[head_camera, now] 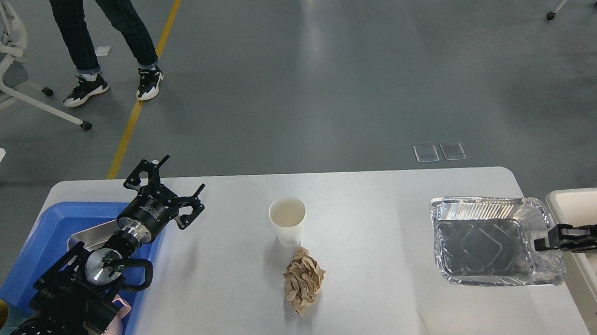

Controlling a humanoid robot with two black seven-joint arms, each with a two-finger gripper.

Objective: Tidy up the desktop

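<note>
From the head view: white desktop (374, 225) spread across the lower frame, blue tray (48, 229) at its left end, cream bin (581, 207) just off its right edge. Left gripper (167, 183) poised over the tray's far corner, fingers spread wide, nothing between them. Right gripper (541, 241) reaching in from the right, pinching the right rim of a foil tray (484, 239) above the desktop's right end. Mid-table, a white paper cup (287, 221) upright, crumpled brown paper (303, 280) just in front of it. Beyond, grey floor, a person's legs (99, 40) by a yellow line.
</note>
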